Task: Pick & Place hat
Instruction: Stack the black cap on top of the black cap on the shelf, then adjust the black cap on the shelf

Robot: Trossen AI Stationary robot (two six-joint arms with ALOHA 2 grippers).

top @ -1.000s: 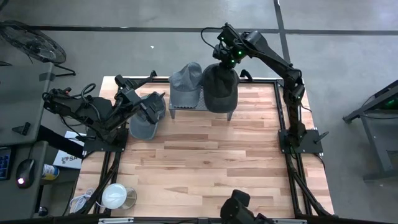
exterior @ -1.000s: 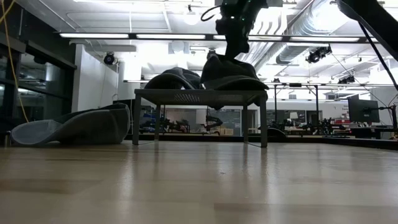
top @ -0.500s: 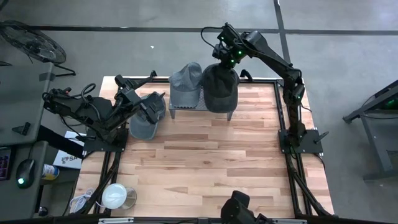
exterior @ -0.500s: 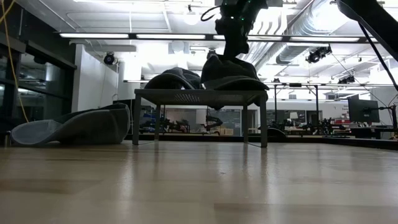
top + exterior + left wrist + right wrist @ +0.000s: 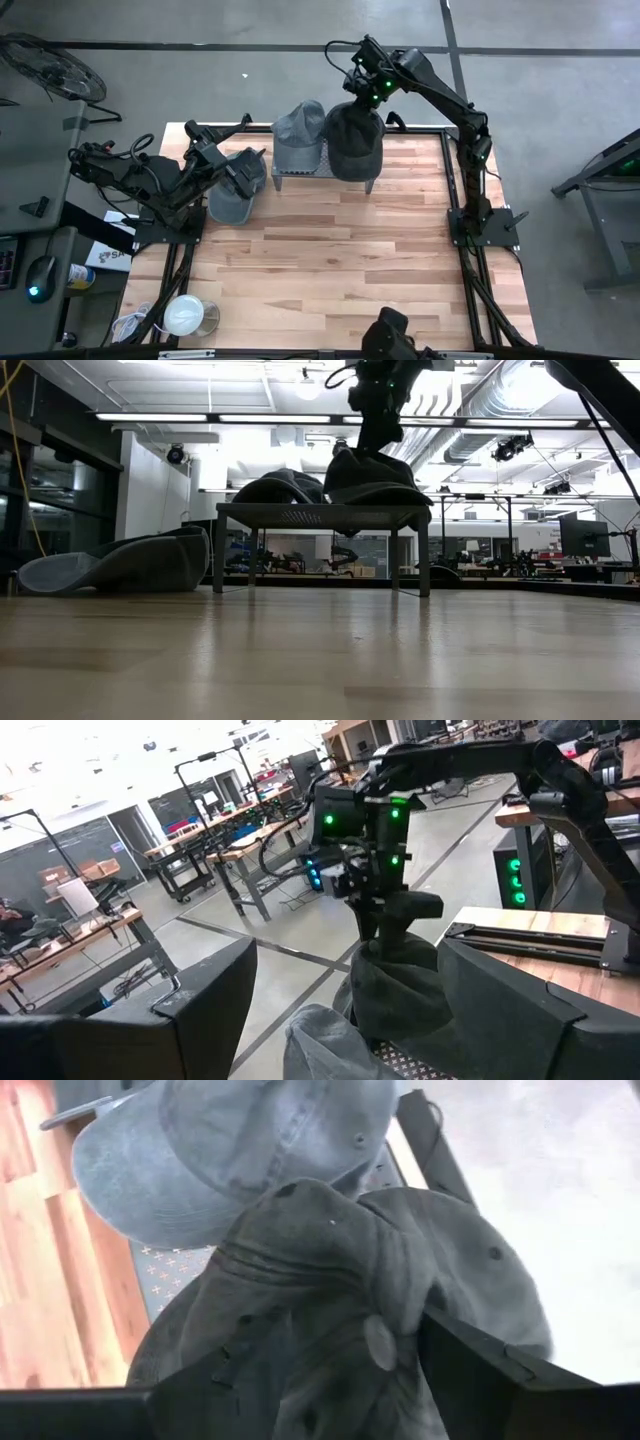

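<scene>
High view, right pincer [image 5: 362,97]: top centre, fingers apart astride the dark hat [image 5: 354,142] on the rack [image 5: 322,172].
Left pincer [image 5: 246,172]: fingers apart, centre left, over a grey hat [image 5: 233,200] on the desk [image 5: 320,250].

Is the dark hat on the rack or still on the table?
On the rack: dark hat rests on top beside the lighter hat.

Both arms [image 5: 440,90] dark, black cables, green lights at right wrist [image 5: 360,820]
</scene>
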